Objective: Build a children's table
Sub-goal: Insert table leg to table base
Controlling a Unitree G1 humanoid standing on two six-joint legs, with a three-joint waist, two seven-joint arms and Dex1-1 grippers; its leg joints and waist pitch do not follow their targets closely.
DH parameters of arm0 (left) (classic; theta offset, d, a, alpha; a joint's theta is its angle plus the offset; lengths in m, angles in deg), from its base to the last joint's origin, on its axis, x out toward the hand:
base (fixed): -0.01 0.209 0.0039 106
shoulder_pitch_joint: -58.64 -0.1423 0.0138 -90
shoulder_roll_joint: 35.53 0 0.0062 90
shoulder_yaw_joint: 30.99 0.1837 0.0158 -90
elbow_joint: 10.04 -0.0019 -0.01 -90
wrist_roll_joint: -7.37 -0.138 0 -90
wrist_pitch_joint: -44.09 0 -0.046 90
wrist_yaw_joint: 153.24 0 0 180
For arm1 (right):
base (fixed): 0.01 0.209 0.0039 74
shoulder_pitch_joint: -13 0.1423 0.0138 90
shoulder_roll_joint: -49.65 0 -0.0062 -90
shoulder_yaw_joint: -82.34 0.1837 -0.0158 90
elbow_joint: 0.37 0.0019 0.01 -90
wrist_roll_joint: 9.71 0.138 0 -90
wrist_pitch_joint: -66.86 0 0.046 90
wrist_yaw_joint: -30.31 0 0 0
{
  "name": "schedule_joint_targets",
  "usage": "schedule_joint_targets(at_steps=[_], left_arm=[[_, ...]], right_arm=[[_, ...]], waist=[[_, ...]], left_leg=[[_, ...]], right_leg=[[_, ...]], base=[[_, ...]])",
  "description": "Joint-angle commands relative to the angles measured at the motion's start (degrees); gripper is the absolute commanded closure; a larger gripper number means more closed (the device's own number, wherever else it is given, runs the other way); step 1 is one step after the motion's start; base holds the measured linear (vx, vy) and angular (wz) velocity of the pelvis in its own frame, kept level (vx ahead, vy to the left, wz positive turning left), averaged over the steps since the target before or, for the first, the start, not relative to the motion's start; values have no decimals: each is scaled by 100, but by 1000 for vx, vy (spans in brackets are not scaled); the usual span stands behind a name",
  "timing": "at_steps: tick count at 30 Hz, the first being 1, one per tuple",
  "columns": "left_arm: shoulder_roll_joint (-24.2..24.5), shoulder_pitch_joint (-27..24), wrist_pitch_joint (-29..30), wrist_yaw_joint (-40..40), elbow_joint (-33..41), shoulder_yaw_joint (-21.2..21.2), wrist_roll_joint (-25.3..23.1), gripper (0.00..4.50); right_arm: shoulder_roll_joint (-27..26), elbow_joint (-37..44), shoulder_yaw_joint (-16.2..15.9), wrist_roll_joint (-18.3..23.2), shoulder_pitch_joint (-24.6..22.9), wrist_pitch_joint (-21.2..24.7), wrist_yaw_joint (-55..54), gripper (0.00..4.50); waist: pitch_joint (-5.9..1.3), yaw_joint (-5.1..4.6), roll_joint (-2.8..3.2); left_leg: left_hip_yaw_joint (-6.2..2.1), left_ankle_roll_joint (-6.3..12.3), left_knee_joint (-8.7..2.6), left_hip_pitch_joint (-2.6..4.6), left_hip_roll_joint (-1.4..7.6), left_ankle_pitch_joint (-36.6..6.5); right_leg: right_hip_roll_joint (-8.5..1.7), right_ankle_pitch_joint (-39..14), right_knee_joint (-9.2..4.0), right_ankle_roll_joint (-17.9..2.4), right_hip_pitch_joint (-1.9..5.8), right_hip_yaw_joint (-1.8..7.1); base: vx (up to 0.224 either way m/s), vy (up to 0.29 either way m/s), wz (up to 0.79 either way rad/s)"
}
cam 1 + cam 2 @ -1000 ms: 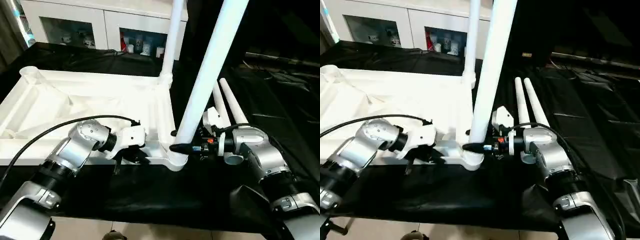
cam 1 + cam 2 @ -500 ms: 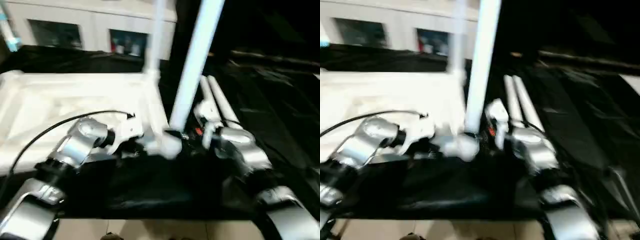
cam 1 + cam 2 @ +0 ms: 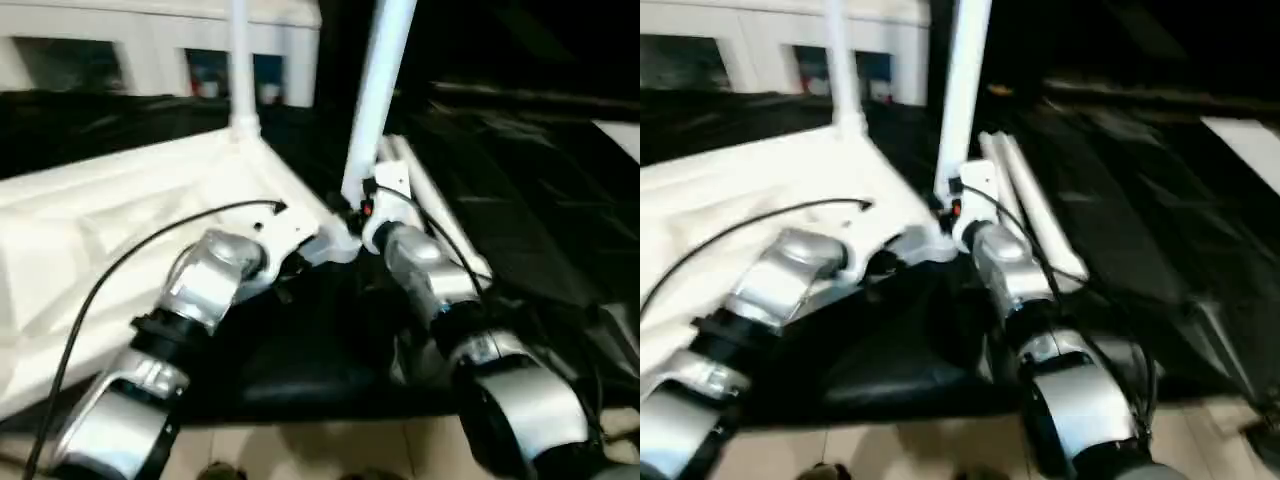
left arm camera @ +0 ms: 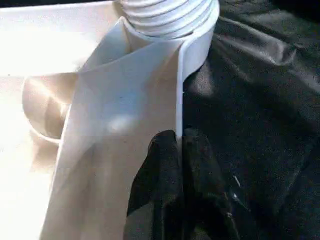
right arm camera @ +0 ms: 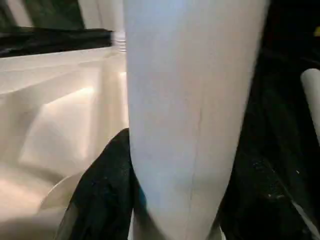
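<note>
White children's table top (image 3: pixel 120 215) lies underside up on a black-draped tabletop (image 3: pixel 500 190), at its left side. Two legs stand upright in corner sockets: far leg (image 3: pixel 240 60), near leg (image 3: pixel 378 80). Two spare legs (image 3: pixel 1025 200) lie on the cloth just right of them. Left gripper (image 4: pixel 181 150) clenched on the table top's thin rim wall beside the near socket. Right gripper (image 5: pixel 175 220) grasps the near leg low down.

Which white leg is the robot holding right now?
The near standing leg, gripped low down by the right gripper. The other standing leg is at the far corner, and two legs lie loose on the black cloth.
</note>
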Motion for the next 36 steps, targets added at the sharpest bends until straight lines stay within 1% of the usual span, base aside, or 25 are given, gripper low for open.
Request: schedule_joint_targets(at_steps=[1,2,3,4,5,7,10,12,13,15,16,18,21,23,24,25,26,27,28,29,30,31,33,34,36], left_arm=[[-99,114,149,-541,29,-126,-74,450],[-99,114,149,-541,29,-126,-74,450],[-107,122,160,-587,3,-140,-71,450],[-120,127,179,-638,-20,-154,-78,450],[-129,118,196,-669,-23,-167,-95,450],[-137,111,207,-686,-20,-171,-105,450],[-117,86,189,-746,-34,-165,-118,450],[-109,87,179,-768,-39,-152,-106,450],[-67,77,115,-739,-30,-125,-89,450],[60,11,-161,-538,55,-99,-5,450],[107,-12,-301,-450,81,-82,18,450],[179,-60,-331,-329,139,-109,71,450],[490,-173,-805,73,215,-69,140,450],[705,-246,-1033,374,270,-41,217,450],[796,-287,-1221,551,310,-28,271,450],[796,-287,-1221,551,310,-28,271,450],[859,-310,-1341,651,332,-11,326,450],[947,-353,-1355,847,405,1,422,450],[1166,-485,-1630,1395,606,66,653,450],[1200,-505,-1647,1483,642,77,688,450],[1291,-561,-1697,1719,735,107,777,450],[1444,-627,-1872,2041,824,179,840,450],[1481,-634,-1943,2095,815,195,838,450],[1556,-651,-2040,2208,822,231,842,450],[1619,-671,-2119,2305,833,266,845,450]], right_arm=[[-170,-865,-40,-194,-427,319,-245,263],[-170,-865,-40,-194,-427,319,-245,263],[-190,-885,-46,-203,-424,296,-266,263],[-209,-926,-36,-211,-412,269,-307,263],[-219,-954,-30,-247,-408,233,-331,263],[-219,-967,-30,-282,-406,203,-340,263],[-261,-916,36,-298,-398,-80,-194,263],[-276,-909,70,-290,-394,-146,-140,263],[-297,-836,125,-231,-406,-239,25,263],[-273,-521,191,-43,-531,-421,613,263],[-256,-419,201,9,-577,-471,799,263],[-176,-239,168,52,-698,-484,1115,263],[126,164,-16,75,-1059,-449,1997,263],[349,341,-98,53,-1240,-431,2513,263],[450,406,-118,75,-1293,-364,2714,263],[450,406,-118,75,-1293,-364,2714,263],[508,451,-109,83,-1329,-319,2856,263],[609,481,-127,70,-1354,-268,3047,263],[830,525,-180,6,-1371,-202,3376,263],[864,528,-185,-4,-1368,-199,3417,263],[956,533,-197,-27,-1360,-192,3517,263],[1105,613,-139,15,-1324,-130,3685,263],[1146,647,-104,58,-1306,-92,3755,263],[1207,693,-36,153,-1247,-21,3886,263],[1246,712,3,218,-1186,49,3989,263]], waist=[[-302,-20,117],[-309,-42,165],[-273,-68,172],[-272,-73,145],[-270,-76,152],[-278,-95,148],[-308,-111,126],[-308,-112,129],[-313,-113,125],[-323,-113,79],[-321,-106,86],[-330,-116,74],[-342,-124,62],[-365,-136,62],[-398,-128,78],[-394,-130,77],[-414,-127,90],[-446,-129,85],[-452,-131,86],[-469,-135,83],[-496,-142,84],[-499,-142,62],[-515,-125,66],[-514,-109,66],[-525,-93,45]], left_leg=[[-115,-173,-402,-73,271,-409],[-99,-229,-423,-34,291,-681],[-63,-298,-449,35,296,-1604],[-35,-314,-425,96,266,-2077],[-40,-303,-432,90,263,-2170],[-64,-287,-463,31,268,-2201],[-44,-246,-505,12,284,-1976],[-32,-230,-511,26,293,-1957],[-33,-223,-514,15,290,-1937],[-21,-175,-512,6,290,-1914],[-26,-114,-519,-15,299,-1844],[-23,-82,-521,-41,300,-1721],[-6,7,-503,-46,307,-1550],[4,59,-493,-72,313,-1305],[22,78,-470,-47,327,-1133],[30,108,-459,-45,321,-1050],[50,130,-436,-21,326,-881],[56,187,-406,-27,321,-596],[56,251,-386,-45,306,-347],[63,274,-371,-36,300,-232],[79,358,-330,-15,296,10],[96,458,-310,9,289,179],[110,568,-285,34,283,313],[120,630,-278,49,285,305],[122,621,-283,46,298,239]], right_leg=[[-373,-2165,-732,-572,157,328],[-324,-1706,-688,-686,119,328],[-309,-1699,-717,-821,32,379],[-338,-1947,-757,-871,-9,424],[-342,-2063,-770,-855,-4,428],[-363,-2266,-798,-735,47,411],[-353,-1932,-815,-681,85,396],[-358,-1865,-823,-699,78,398],[-357,-1866,-823,-698,93,394],[-369,-1935,-843,-671,105,392],[-380,-1950,-851,-638,112,395],[-377,-1872,-842,-658,138,394],[-384,-1780,-847,-710,159,398],[-366,-1476,-806,-801,193,388],[-364,-1168,-769,-905,198,395],[-352,-1006,-757,-964,195,394],[-346,-657,-715,-1086,202,402],[-335,-134,-644,-1223,246,397],[-313,319,-598,-1326,270,384],[-300,526,-569,-1366,287,378],[-285,1012,-513,-1471,294,381],[-273,1351,-487,-1569,294,383],[-271,1630,-459,-1626,306,388],[-268,1659,-453,-1659,302,390],[-282,1503,-456,-1663,317,390]], base=[[63,-9,-15],[63,-9,-15],[0,0,0],[0,0,0],[0,0,0],[0,0,0],[0,0,0],[0,0,0],[0,0,0],[0,0,0],[0,0,0],[0,0,0],[0,0,0],[0,0,0],[0,0,0],[51,-10,0],[51,-10,0],[59,-4,-2],[58,0,-4],[58,0,-4],[60,3,-2],[58,3,1],[29,2,0],[0,0,0],[0,0,0]])
